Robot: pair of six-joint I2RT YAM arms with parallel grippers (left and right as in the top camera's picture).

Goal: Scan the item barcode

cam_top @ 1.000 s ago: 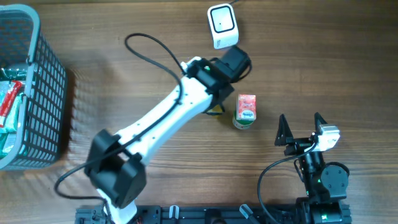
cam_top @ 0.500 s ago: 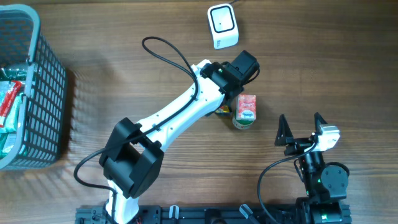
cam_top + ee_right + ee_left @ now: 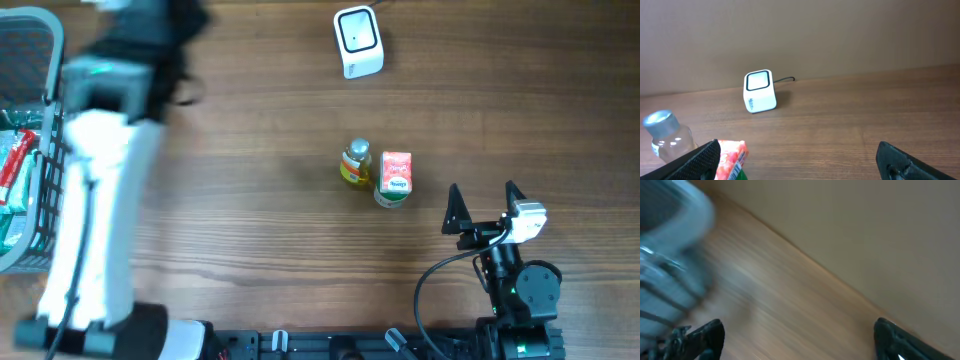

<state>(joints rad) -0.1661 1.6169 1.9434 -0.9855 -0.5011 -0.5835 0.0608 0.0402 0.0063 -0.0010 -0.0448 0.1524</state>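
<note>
Your left hand (image 3: 800,337) is spread wide and empty, near the basket (image 3: 25,17) at 9 o'clock. Your right hand (image 3: 486,208) gapes too, holding nothing. The bottle (image 3: 355,163) stands mid-surface (image 3: 250,220), with the red carton (image 3: 396,175) just beside it at 4 o'clock and the scanner (image 3: 357,40) at 12.

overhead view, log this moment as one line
left gripper: open, empty, by basket | right gripper: open, empty | bottle, carton: side by side, apart from scanner

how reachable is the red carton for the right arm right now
Probably yes: the right gripper sits open beside the red carton, bare table between them, and the left arm is off by the basket.
</note>
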